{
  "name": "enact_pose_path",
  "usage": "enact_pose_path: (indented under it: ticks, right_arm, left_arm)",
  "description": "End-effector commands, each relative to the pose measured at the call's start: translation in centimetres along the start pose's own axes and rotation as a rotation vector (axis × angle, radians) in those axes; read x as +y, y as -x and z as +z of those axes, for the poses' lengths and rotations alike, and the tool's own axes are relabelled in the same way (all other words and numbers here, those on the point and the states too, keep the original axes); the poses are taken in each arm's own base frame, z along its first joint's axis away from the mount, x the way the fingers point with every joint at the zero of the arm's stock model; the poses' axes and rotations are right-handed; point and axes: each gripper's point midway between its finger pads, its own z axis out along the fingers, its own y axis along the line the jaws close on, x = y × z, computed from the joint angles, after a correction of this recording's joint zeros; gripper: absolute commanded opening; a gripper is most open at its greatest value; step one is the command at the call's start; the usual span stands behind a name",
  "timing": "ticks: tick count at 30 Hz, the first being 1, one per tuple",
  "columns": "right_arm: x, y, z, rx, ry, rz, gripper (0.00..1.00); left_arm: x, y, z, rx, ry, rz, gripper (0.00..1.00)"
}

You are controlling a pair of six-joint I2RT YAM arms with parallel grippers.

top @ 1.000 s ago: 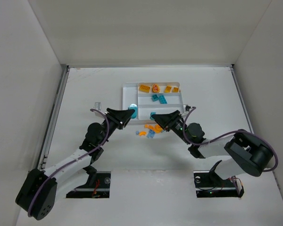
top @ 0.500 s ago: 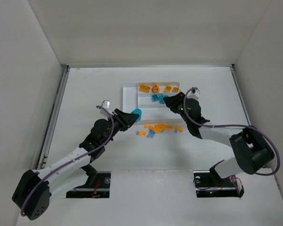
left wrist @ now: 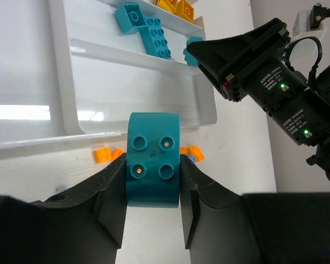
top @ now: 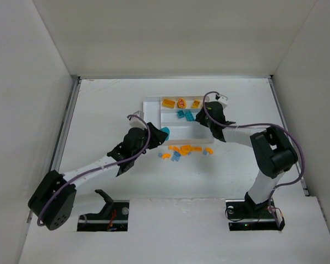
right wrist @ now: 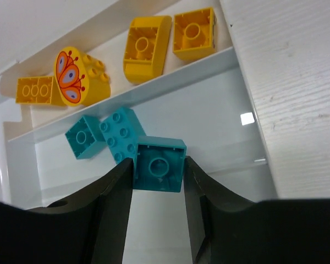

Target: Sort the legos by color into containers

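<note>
Left fingers point(left wrist: 116, 190): clenched on teal curved plastic brick point(left wrist: 153, 175), at white rectangular plastic tray point(left wrist: 126, 82) near rim.
Right fingers point(right wrist: 119, 192): gripped teal square plastic brick point(right wrist: 159, 171) within tray's middle section.

near tray section point(left wrist: 137, 99): free | middle section point(right wrist: 209, 110): right pincer point(right wrist: 158, 181), teal bricks point(right wrist: 120, 137)

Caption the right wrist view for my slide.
Right gripper grips a teal brick beside two teal bricks in the white tray.
</note>
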Motion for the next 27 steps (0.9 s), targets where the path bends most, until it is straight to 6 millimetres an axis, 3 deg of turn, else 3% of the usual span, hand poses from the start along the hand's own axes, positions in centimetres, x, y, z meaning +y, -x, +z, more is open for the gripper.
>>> enact_pose_path:
  ticks: [1,4,8,10,14,21,27]
  right_arm:
    - [1.4,2.8,0.0,-0.059,0.024,-0.011,0.53]
    - [1.6,3.4,-0.9,-0.079,0.041,-0.004,0.68]
    - [1.5,4.2,-3.2,-0.122,0.079,-0.011,0.75]
    - [1.4,4.4,-4.7,-0.148,0.091,-0.017,1.0]
    - [0.8,4.3,-7.7,-0.19,0.086,-0.022,1.0]
    - [1.8,3.9,-13.2,-0.22,0.141,-0.098,1.0]
    - [1.3,2.7,-15.6,-0.228,0.189,-0.14,1.0]
  left_arm:
    - [-2.8,2.8,1.3,-0.077,-0.045,0.06,0.18]
    - [-3.1,3.5,2.9,-0.086,-0.029,0.083,0.18]
    - [-3.4,4.4,5.7,-0.085,-0.008,0.101,0.18]
    - [-3.4,4.6,7.0,-0.082,0.0,0.108,0.18]
    - [-3.6,4.7,9.3,-0.063,0.006,0.11,0.18]
    - [-2.8,5.0,12.4,-0.042,0.045,0.137,0.18]
    - [-1.3,4.7,15.0,-0.014,0.099,0.158,0.18]
